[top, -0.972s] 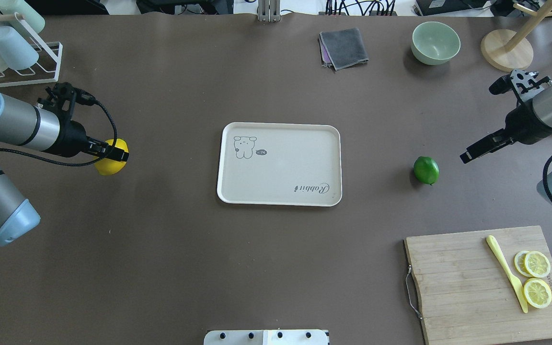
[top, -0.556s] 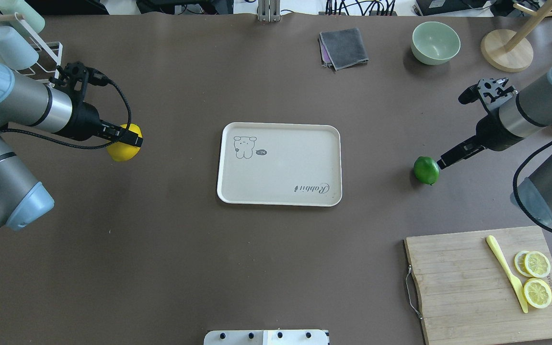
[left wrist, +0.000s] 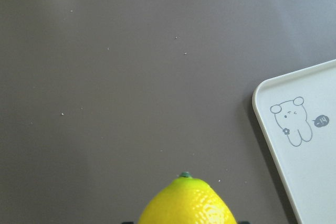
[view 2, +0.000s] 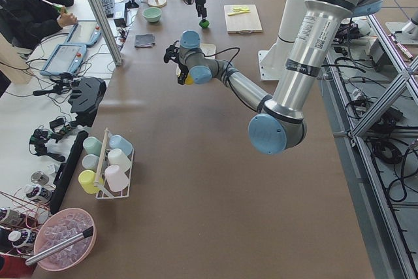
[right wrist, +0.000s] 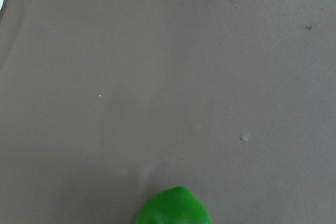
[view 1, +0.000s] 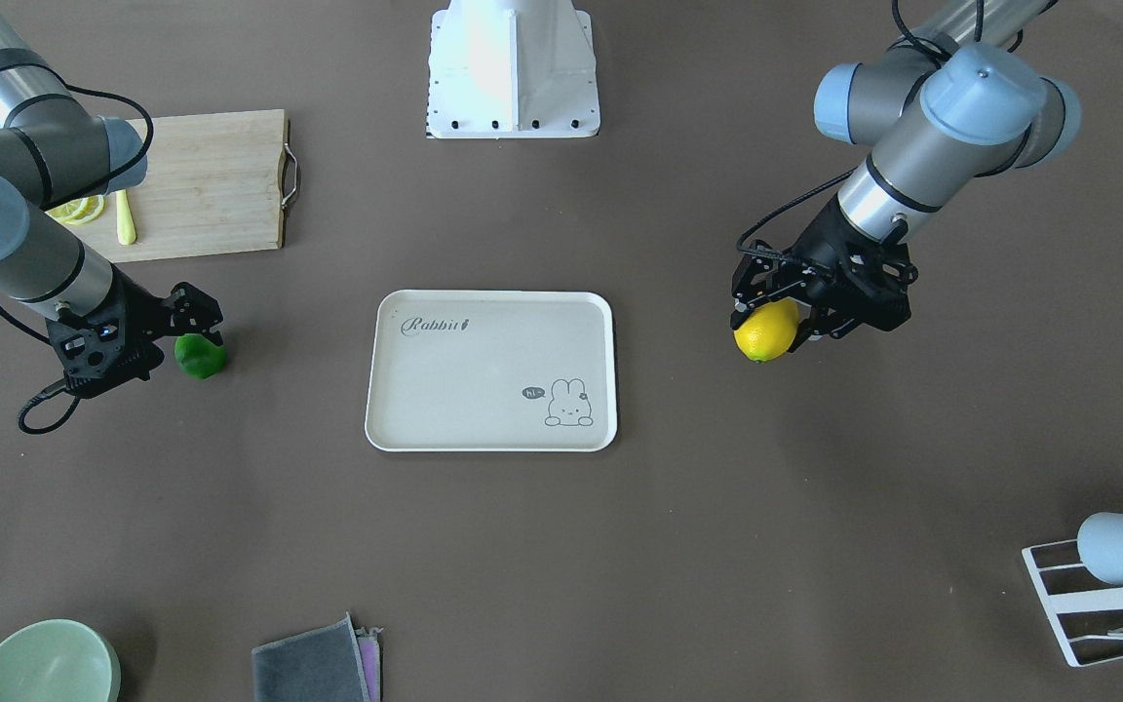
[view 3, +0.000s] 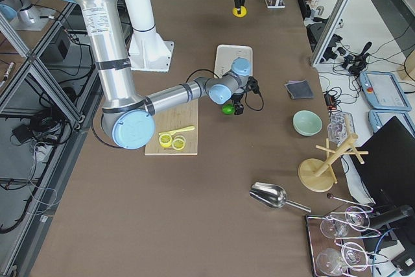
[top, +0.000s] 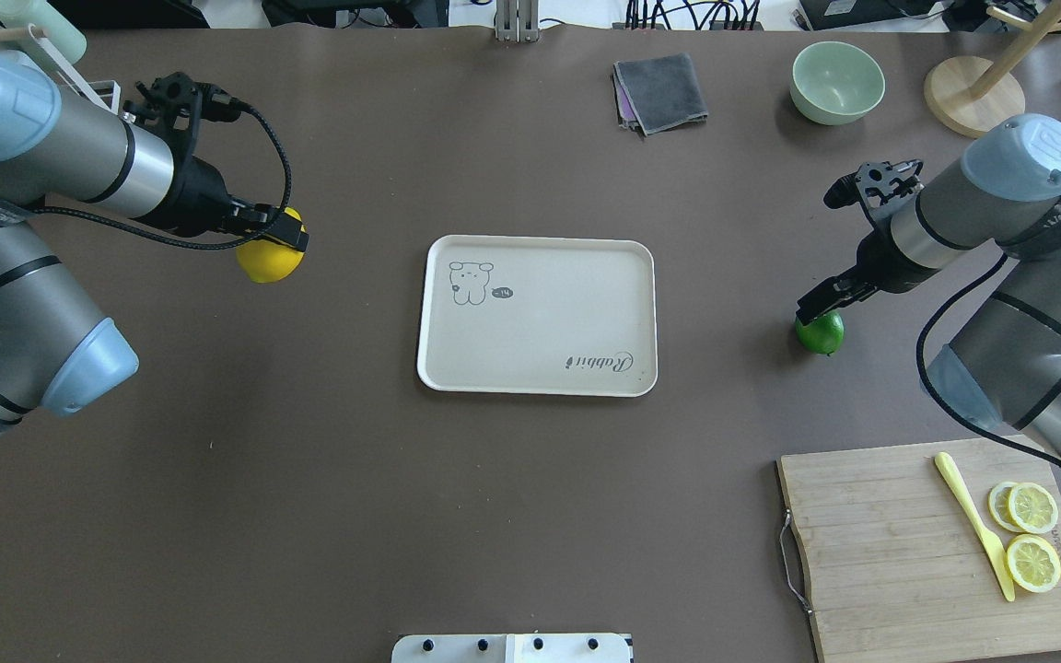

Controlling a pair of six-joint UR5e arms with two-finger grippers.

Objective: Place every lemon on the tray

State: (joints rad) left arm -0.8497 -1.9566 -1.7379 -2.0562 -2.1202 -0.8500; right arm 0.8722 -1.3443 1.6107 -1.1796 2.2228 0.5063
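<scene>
We caught the left gripper [top: 284, 238] with its jaws closed on the yellow lemon [top: 269, 261], the fruit pinched near its top and hanging below the fingers. It appeared to be held clear of the table [top: 309, 479], beside the tray [top: 540, 322] on the robot's left, near the corner with the bunny drawing but not over it. The left wrist camera showed the lemon's tip pointing out over bare table, with that tray corner off to one side.

On the other side, the green lemon [top: 821, 335] lay on the table, apart from the tray's edge on the robot's right. The right gripper [top: 816, 302] stood directly above it, fingertips at the top of the fruit. Its jaws stood wide open and had no grip on the lemon; the right wrist camera showed only the green tip at the bottom of its frame.

The tray itself carried no fruit. The cutting board [top: 880, 543] with its lemon slices [top: 1032, 507] sat at the near right of the table, and a pale green bowl [top: 837, 81] and a grey cloth [top: 662, 92] lay at the far edge.
</scene>
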